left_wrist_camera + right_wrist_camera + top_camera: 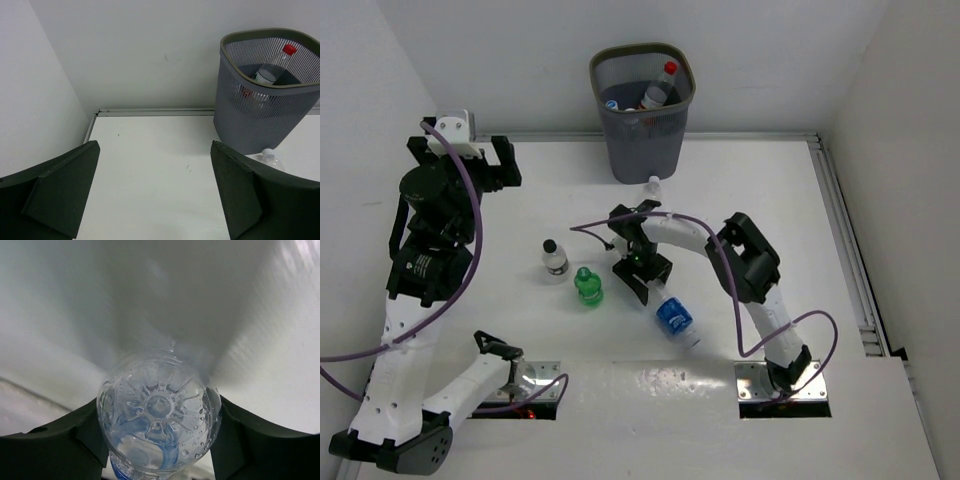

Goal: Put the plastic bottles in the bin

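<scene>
Right hand (654,287) snug around blue-labelled bottle (674,318)

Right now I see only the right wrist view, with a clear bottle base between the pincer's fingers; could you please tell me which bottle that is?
Observer: The right pincer is shut on the blue-labelled bottle, whose neck points away from the bin.
Operator: Thank you. Where does the bin stand?
Observer: It stands beyond the pincer, on the far side, with a red-capped bottle inside.
Operator: Which bottles are outside the bin?
Observer: Besides yours, there is a green bottle, a black-capped bottle, and a white-capped bottle by the bin's foot.
</scene>
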